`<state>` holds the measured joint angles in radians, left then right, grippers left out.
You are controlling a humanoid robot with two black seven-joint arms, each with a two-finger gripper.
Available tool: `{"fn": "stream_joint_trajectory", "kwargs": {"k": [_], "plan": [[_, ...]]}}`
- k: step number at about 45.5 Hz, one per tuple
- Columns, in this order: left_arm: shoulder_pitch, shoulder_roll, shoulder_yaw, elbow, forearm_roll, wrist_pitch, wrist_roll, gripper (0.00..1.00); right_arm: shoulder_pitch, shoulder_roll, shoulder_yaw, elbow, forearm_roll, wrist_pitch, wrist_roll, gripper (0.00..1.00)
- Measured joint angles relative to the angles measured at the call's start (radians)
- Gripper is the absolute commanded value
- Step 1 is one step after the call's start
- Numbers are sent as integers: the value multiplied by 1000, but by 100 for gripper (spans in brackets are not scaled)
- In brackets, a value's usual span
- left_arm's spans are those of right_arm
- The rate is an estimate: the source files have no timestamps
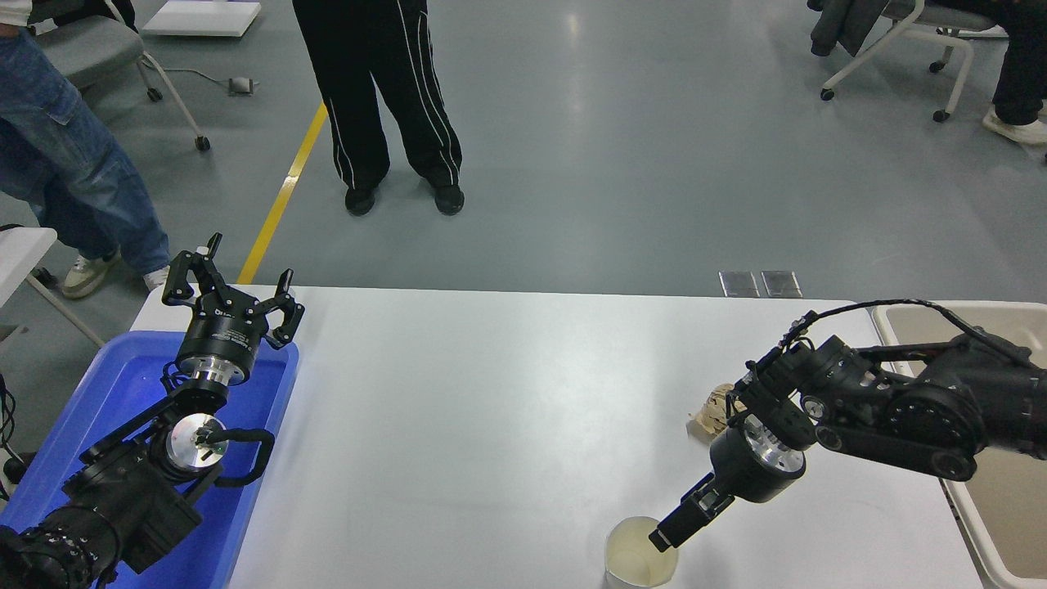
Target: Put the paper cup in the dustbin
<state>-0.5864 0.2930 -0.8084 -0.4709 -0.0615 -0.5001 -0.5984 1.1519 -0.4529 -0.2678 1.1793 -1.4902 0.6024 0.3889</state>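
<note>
Paper cup (640,555) stood upright at the table's (507,409) near edge, left gripper (231,296) parked with fingers spread over the blue tub (270,425), right gripper (669,530) dipped inside the cup's rim, its finger state not discernible, crumpled brown paper ball (713,411) seen behind the wrist, dustbin (891,315) placed at far right.

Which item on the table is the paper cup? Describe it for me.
On the white table, look at the near edge, right of centre. The paper cup stands upright there under the right gripper. It is smooth and off-white, unlike the crumpled brown paper ball farther back.
</note>
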Motion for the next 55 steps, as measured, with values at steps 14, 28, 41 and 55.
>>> {"fn": "stream_joint_trajectory", "kwargs": {"k": [14,28,41,55], "plan": [[0,0,0,0,0,0,0,100,-38,18,24,-34,-8,-9,0,89],[0,0,0,0,0,0,0,100,-53,28,28,-47,-56,-63,19,0],[0,0,0,0,0,0,0,100,-47,26,28,-65,-114,-81,51,0],[0,0,0,0,0,0,0,100,-44,16,39,-72,-129,-87,71,0]]}}
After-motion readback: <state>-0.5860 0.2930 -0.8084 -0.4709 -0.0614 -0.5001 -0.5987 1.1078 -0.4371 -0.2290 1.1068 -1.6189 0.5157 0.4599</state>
